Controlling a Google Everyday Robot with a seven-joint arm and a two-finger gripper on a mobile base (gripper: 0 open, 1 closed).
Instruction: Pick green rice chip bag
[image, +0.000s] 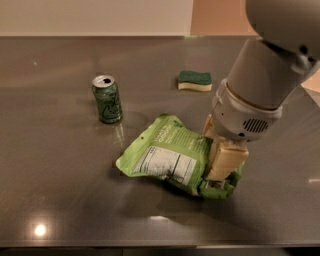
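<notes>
The green rice chip bag (165, 157) is held just above the dark table (65, 190) near the front centre, label side up, showing its white nutrition label. My gripper (218, 150) comes down from the large white arm at the right onto the bag's right end. Its beige fingers (226, 159) are shut on that end, which is bunched up and crumpled around them. The rest of the bag is off the table too.
A green soda can (107, 99) stands upright to the left behind the bag. A sponge with a dark green top (195, 80) lies further back, right of centre. The table's front edge runs just below the bag.
</notes>
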